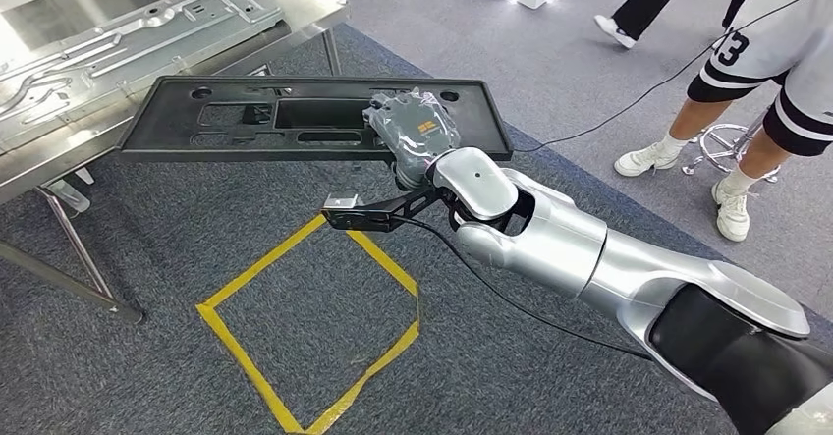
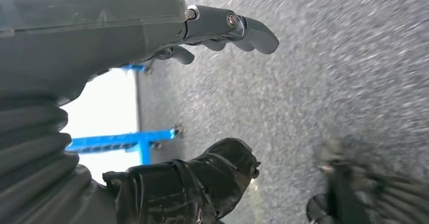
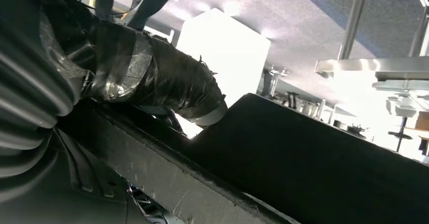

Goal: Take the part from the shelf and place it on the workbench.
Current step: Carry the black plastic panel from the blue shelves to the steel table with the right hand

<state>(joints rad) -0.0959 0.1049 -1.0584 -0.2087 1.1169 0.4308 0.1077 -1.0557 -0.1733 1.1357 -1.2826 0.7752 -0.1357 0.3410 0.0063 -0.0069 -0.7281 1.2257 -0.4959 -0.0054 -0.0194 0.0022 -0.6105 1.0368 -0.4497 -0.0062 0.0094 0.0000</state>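
Part [image 1: 246, 116]: you see the black panel gripped at its near edge by the right hand [image 1: 413, 131], its far end just beside the workbench [image 1: 59, 150], while the left hand [image 2: 152, 37] hangs with fingers [image 2: 253, 32] loosely curled, holding nothing.

A shiny stainless-steel workbench [image 1: 295, 8] on thin metal legs stands on grey carpet floor [image 1: 147, 248], and a long stamped silver sheet-metal panel [image 1: 128, 37] lies flat across its top. On the carpet just beside the bench legs, strips of yellow tape [image 1: 305, 327] mark out a rough square outline.
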